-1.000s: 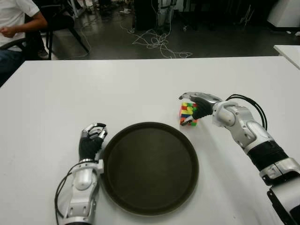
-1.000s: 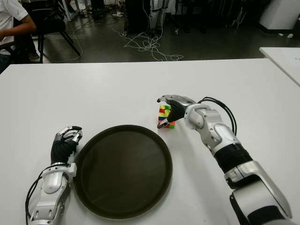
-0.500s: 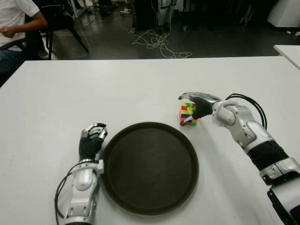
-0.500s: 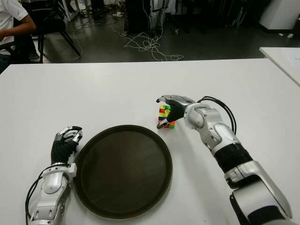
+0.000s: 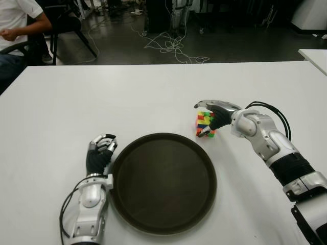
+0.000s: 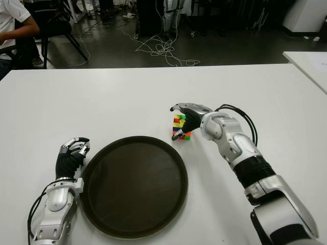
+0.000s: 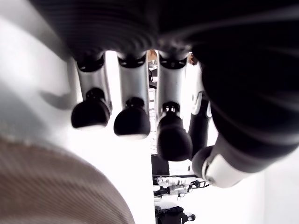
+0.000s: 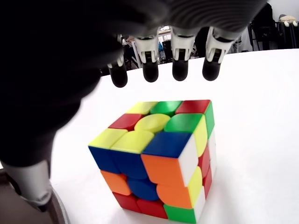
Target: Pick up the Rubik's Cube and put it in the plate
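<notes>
The Rubik's Cube (image 5: 204, 124) stands on the white table (image 5: 102, 97), just past the far right rim of the round dark plate (image 5: 163, 184). My right hand (image 5: 201, 119) is cupped over it, open. In the right wrist view the cube (image 8: 156, 158) rests free on the table, the fingertips (image 8: 180, 70) hang beyond its far edge without touching, and the thumb sits low beside it. My left hand (image 5: 102, 148) shows against the plate's left rim, its fingers (image 7: 133, 123) curled on nothing.
A person (image 5: 15, 25) sits on a chair beyond the table's far left corner. Cables (image 5: 171, 46) lie on the floor behind the table. A second white table (image 5: 314, 56) shows at the right edge.
My right hand has stayed still over the cube. The cube, the plate and the left hand have not moved.
</notes>
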